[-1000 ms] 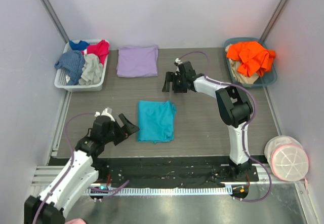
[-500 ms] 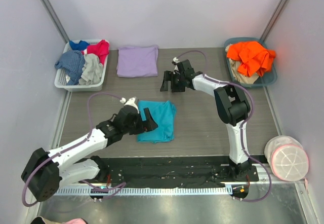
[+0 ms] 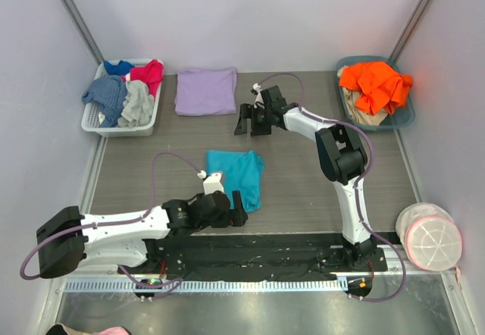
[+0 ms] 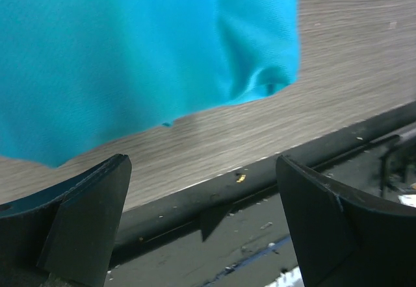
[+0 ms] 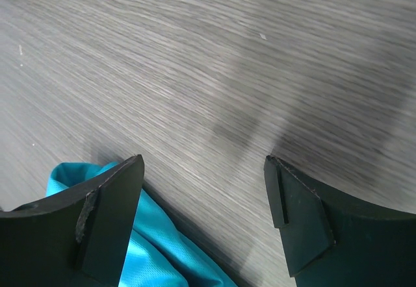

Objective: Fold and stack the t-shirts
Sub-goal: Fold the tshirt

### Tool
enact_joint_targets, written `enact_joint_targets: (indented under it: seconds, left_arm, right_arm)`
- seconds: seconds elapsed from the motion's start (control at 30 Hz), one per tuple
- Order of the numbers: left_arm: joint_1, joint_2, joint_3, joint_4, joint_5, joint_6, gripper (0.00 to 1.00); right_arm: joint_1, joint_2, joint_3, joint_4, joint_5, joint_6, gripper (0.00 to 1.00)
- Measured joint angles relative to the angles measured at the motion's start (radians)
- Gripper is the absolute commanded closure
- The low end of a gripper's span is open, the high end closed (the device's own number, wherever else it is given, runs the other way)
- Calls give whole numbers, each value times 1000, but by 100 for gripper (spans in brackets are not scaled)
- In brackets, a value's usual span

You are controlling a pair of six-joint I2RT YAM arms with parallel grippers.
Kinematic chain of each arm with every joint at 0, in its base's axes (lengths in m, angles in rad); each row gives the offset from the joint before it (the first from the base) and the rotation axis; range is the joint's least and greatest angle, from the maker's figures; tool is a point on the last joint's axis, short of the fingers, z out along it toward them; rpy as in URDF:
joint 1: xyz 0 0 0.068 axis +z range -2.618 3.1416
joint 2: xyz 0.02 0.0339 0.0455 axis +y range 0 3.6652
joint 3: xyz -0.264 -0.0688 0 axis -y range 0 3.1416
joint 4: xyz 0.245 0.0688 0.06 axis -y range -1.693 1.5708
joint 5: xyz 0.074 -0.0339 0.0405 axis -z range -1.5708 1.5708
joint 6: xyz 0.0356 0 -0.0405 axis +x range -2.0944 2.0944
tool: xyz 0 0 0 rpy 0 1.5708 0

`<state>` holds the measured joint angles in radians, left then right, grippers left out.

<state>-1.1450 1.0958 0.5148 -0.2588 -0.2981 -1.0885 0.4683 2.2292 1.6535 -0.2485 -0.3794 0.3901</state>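
**Student:** What does the overhead view show, from the largest item down?

**Tutor:** The grey wood-grain tabletop [image 3: 303, 176] carries two t-shirts. The lavender shirt [image 3: 205, 91] lies at the far side, just right of a white basket [image 3: 114, 130] of other garments. The teal shirt [image 3: 244, 174] lies near the middle, closer to the arms and well apart from the lavender one.

**Student:** How far along is the task?

**Tutor:** Folding looks done. Both shirts are compact rectangles, though the teal one is rumpled along its right edge. Stacking is not yet done, so one shirt has to be carried onto the other.

**Student:** How are the shirts oriented?

**Tutor:** The lavender shirt's long axis runs left to right, parallel to the back wall. The teal shirt is nearly square, a little longer from near to far, and slightly tilted. Which end holds the neck cannot be told for either shirt.

**Student:** And the pincers?

**Tutor:** The left pincer [image 3: 236, 212] sits low at the teal shirt's near edge, its fingers spread wide and nothing between them. The right pincer [image 3: 250, 120] hangs over bare tabletop between the two shirts, fingers apart and empty.
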Motion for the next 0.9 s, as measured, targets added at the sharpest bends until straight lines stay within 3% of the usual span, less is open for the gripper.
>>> enact_joint_targets:
  seconds: [0.23, 0.43, 0.67, 0.9]
  left_arm:
    - [-29, 6, -47, -50, -138, -92, 0]
    - [0, 5, -79, -64, -239, -112, 0]
    - [71, 35, -102, 64, -263, -81, 0]
    - [163, 189, -48, 248, -241, 2, 0]
  right_arm:
    - [37, 16, 17, -5, -38, -13, 17]
    - [51, -73, -156, 90, -85, 17, 17]
    - [55, -221, -412, 197, -134, 80, 16]
    - [67, -343, -606, 283, -129, 140, 17]
